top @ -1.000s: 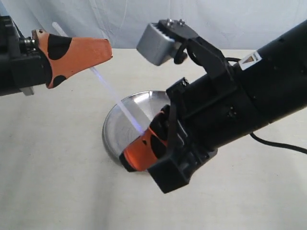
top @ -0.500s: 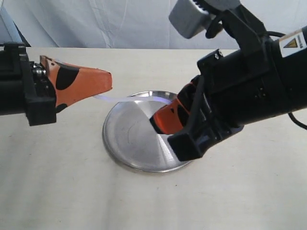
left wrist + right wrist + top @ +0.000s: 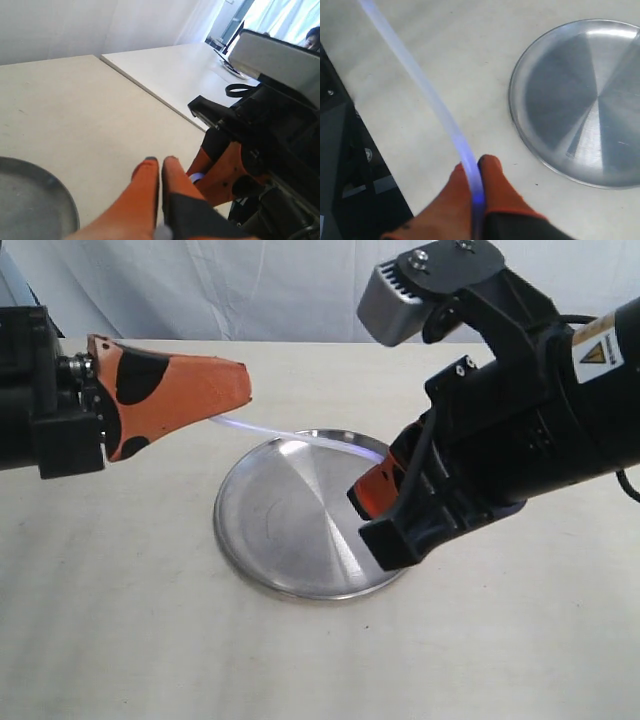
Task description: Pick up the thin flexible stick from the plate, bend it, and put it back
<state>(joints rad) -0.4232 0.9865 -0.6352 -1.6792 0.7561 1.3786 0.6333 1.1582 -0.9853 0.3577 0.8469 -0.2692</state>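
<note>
Pale counter (image 3: 120, 640) carries the plate (image 3: 265, 540), above which the thin flexible stick (image 3: 300, 436) hangs bowed, its ends clamped in the closed jaws of the left gripper (image 3: 242, 392) and right gripper (image 3: 358, 496); lifted and bent, it seems only to need returning.

Bright even light, sheen on plate (image 3: 300, 530), close-up wrist views blurred

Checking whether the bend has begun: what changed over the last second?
The right gripper moved sideways and turned, so the thin flexible stick went from a steep straight slant to a low bow over the plate. Both grips held; the plate stayed put.
</note>
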